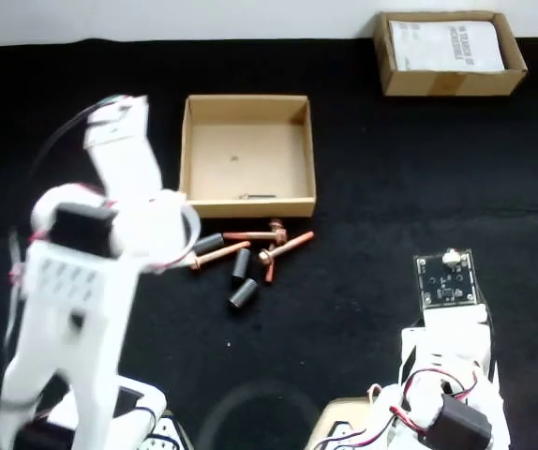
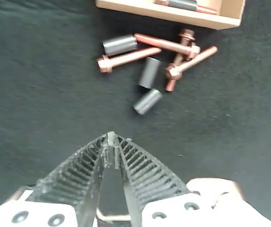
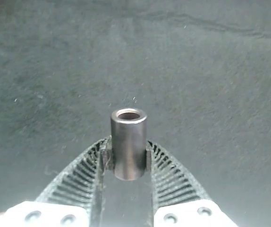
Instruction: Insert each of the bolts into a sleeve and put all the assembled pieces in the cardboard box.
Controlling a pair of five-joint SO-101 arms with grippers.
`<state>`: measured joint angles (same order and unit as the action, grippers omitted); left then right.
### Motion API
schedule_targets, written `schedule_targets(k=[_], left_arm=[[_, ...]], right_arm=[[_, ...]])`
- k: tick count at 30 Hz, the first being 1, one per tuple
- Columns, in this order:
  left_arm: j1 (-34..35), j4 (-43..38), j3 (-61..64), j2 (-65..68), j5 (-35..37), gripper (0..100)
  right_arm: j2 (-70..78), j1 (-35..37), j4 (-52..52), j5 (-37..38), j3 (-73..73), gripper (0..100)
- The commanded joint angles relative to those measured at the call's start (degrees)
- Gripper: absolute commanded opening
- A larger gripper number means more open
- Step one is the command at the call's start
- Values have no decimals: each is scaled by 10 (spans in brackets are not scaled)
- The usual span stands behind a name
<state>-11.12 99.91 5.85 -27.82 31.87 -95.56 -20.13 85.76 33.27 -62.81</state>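
Observation:
Several copper bolts and three dark sleeves lie loose on the black table just in front of the open cardboard box. One assembled piece rests inside the box against its near wall. My left gripper is shut with nothing in it and hovers over bare table a short way from the pile. My right gripper is shut on a dark sleeve, held upright with its bore facing up, over bare table. The right arm stands at the table's near right.
A second cardboard box with a printed sheet sits at the far right corner. The white left arm rises over the table's left side. Black cloth covers the table between the pile and the right arm.

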Motion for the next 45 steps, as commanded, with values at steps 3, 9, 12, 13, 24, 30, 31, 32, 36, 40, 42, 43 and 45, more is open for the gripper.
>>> schedule_targets(k=[3,9,12,13,24,30,31,32,36,40,42,43,45], left_arm=[[-63,10,-98,143,55,24],[-68,10,-189,309,105,24],[-71,10,-241,392,117,24],[-77,10,-257,418,117,24],[-189,10,-391,626,117,23],[-196,10,-416,677,117,24],[-196,10,-416,684,117,24],[-196,10,-416,691,117,24],[-196,1,-416,715,116,24],[-185,-42,-416,726,115,24],[-171,-69,-416,727,114,24],[-161,-85,-416,729,114,24],[-139,-118,-416,729,113,24]], right_arm=[[-3,-14,-47,7,-17,7],[-3,-79,-140,7,-95,7],[-3,-106,-169,8,-133,7],[-4,-114,-175,8,-143,7],[-4,-132,-187,8,-164,7],[-4,-132,-187,8,-162,7],[-4,-132,-187,8,-162,7],[-4,-131,-187,8,-163,7],[-4,-129,-187,8,-163,7],[-4,-129,-187,8,-161,7],[-4,-129,-187,8,-160,7],[-4,-129,-187,8,-160,7],[-4,-129,-187,8,-160,7]])
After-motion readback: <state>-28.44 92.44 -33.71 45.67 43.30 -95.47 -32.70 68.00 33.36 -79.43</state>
